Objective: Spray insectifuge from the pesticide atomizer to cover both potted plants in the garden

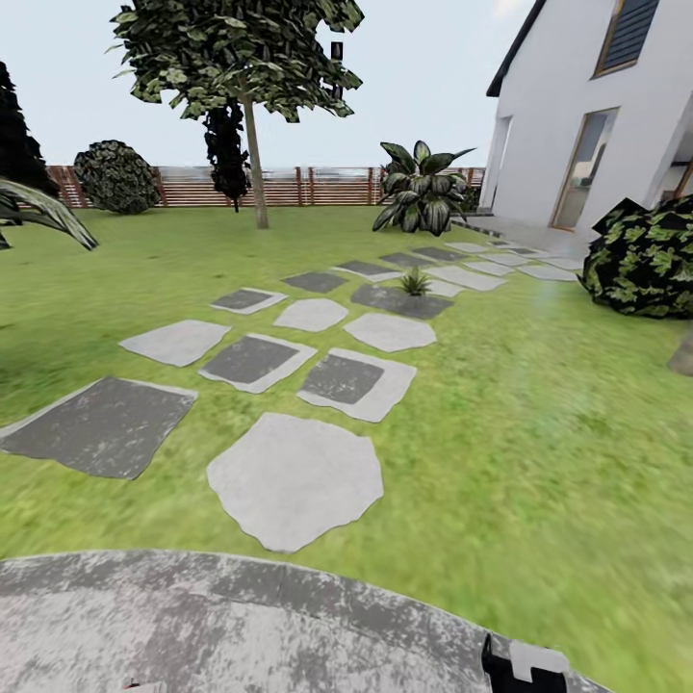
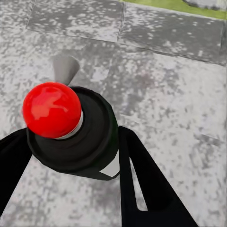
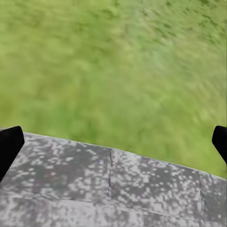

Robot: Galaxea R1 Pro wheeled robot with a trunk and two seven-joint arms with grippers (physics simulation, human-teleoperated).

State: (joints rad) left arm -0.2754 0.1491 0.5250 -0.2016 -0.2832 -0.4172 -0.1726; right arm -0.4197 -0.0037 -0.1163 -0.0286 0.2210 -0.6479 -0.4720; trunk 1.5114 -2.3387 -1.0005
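Left wrist view: the spray bottle point(image 2: 71, 137) is seen between the two black fingers point(image 2: 142, 184) of the left gripper point(image 2: 66, 156), which are clamped on its dark body. A red knob tops the near end, and a pale grey nozzle juts from beyond it. The long axis is seen almost end-on, running away from the camera toward the grey paving point(image 2: 165, 94) beneath, so the exact tilt cannot be read (foreshortening is heavy here). The nozzle appears to be turned toward the paving and slightly outward.

Right wrist view: the fingers of the right gripper point(image 3: 113, 142) are seen as dark tips at opposite edges, spread wide, nothing between them. Grass lies beyond the edge of the paving.

Head view: one small spiky plant point(image 1: 415, 281) is noted far ahead on a dark stepping stone point(image 1: 399, 301), well apart from the robot, across the lawn point(image 1: 539, 433). A second like it cannot be made out. A big-leaved shrub point(image 1: 421, 188) stands further back by the fence point(image 1: 289, 186).

Judgement: the bottle is already in hand on the left side; the plant lies well ahead and slightly right, so the gap must be closed before the nozzle can be aimed.
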